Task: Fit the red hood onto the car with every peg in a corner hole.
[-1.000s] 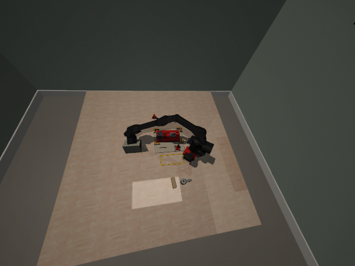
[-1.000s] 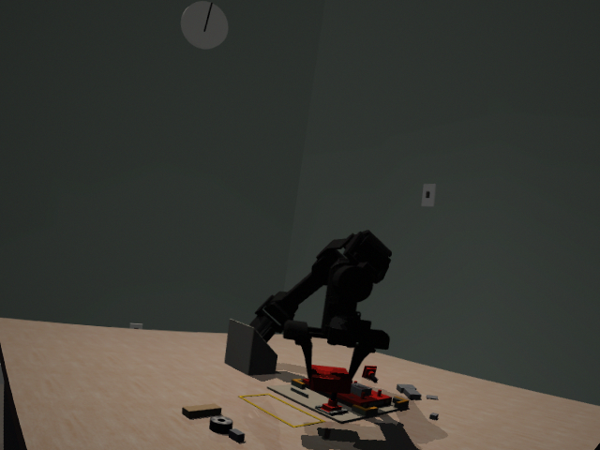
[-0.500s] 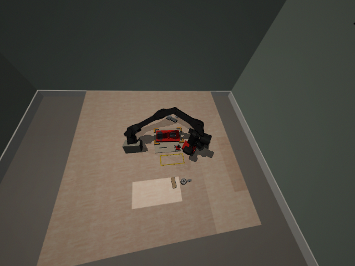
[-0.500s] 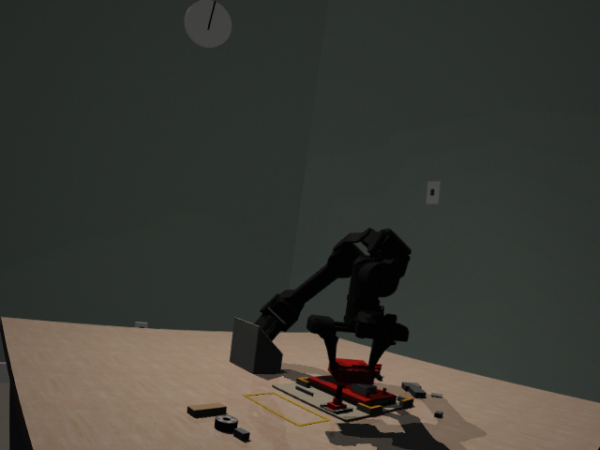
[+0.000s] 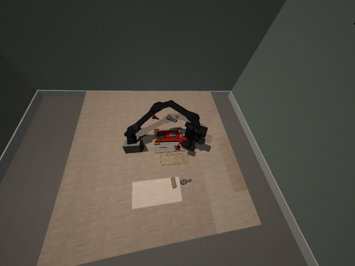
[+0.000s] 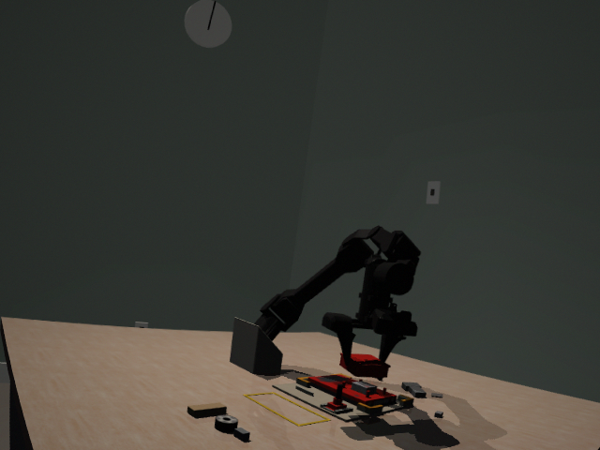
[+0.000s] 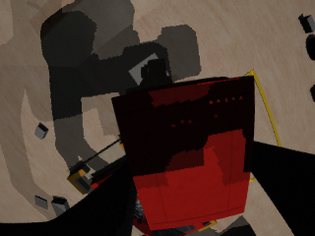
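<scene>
My gripper (image 5: 187, 139) (image 6: 365, 363) (image 7: 189, 156) is shut on the red hood (image 5: 182, 139) (image 6: 366, 367) (image 7: 197, 197), with one finger on each side. The hood is in the air, roof up, over the engine end of the chassis in the exterior view; it looks slightly tilted there. The red chassis (image 5: 162, 136) (image 6: 330, 385) sits in the jig, whose orange corners (image 6: 370, 409) (image 7: 76, 180) show. The grey engine block (image 5: 172, 134) (image 6: 363, 386) is on its deck. Short pegs (image 6: 383, 390) stand near the engine; not all can be made out. In the wrist view the hood hides most of the chassis.
A small red and black upright part (image 5: 177, 147) (image 6: 337, 402) stands beside the chassis. A yellow outline (image 5: 172, 154) (image 6: 271, 411), a tan block (image 5: 173, 182) (image 6: 206, 410) and a ring (image 5: 182, 180) (image 6: 226, 423) lie beyond. Grey parts (image 5: 171, 118) (image 6: 414, 389) lie on the opposite side.
</scene>
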`<move>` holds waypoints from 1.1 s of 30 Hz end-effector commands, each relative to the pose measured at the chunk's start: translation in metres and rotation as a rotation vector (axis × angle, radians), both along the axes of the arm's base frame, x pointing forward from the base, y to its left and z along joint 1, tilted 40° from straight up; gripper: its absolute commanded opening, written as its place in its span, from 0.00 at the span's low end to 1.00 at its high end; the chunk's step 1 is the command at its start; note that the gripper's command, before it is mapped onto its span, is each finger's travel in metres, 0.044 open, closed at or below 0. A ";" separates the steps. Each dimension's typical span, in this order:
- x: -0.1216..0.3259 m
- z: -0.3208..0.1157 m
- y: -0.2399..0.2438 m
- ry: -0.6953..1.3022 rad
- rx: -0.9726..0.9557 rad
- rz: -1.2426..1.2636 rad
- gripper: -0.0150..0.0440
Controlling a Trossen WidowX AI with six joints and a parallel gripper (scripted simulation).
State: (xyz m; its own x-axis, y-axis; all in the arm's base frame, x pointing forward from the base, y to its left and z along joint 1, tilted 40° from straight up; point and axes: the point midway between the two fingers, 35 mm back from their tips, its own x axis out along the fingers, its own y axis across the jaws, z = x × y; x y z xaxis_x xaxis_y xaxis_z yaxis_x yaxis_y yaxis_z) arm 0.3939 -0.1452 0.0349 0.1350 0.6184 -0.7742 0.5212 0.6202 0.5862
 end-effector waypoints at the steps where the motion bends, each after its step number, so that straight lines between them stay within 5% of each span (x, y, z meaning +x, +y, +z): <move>1: -0.004 0.007 0.011 -0.025 0.001 0.030 0.25; 33: -0.056 0.060 0.097 -0.222 -0.035 0.265 0.25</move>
